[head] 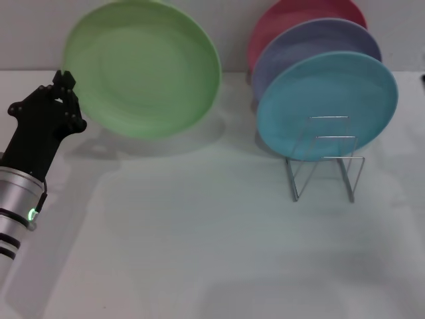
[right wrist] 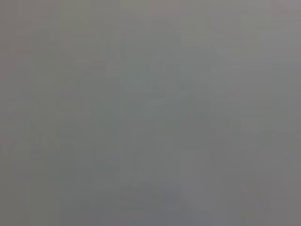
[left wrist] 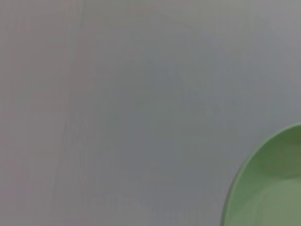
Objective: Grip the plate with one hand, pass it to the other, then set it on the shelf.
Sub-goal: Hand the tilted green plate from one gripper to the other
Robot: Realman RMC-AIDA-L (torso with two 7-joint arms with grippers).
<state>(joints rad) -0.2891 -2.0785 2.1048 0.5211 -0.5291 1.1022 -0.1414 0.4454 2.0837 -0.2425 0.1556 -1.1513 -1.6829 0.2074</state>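
The light-green plate (head: 143, 66) stands tilted at the back left of the white table, leaning toward the wall. Its rim also fills a corner of the left wrist view (left wrist: 268, 188). My left gripper (head: 66, 85), black on a silver arm with a green light, sits just beside the plate's left rim; whether it touches the rim is unclear. The shelf (head: 325, 163), a small silver wire rack, stands at the back right. My right gripper is out of view, and the right wrist view shows only blank grey.
A sky-blue plate (head: 329, 103) stands upright in the rack, with a lavender plate (head: 312, 40) and a pink plate (head: 292, 16) behind it. The rack's front loops (head: 319, 183) hold nothing. Bare white tabletop (head: 199, 252) lies in front.
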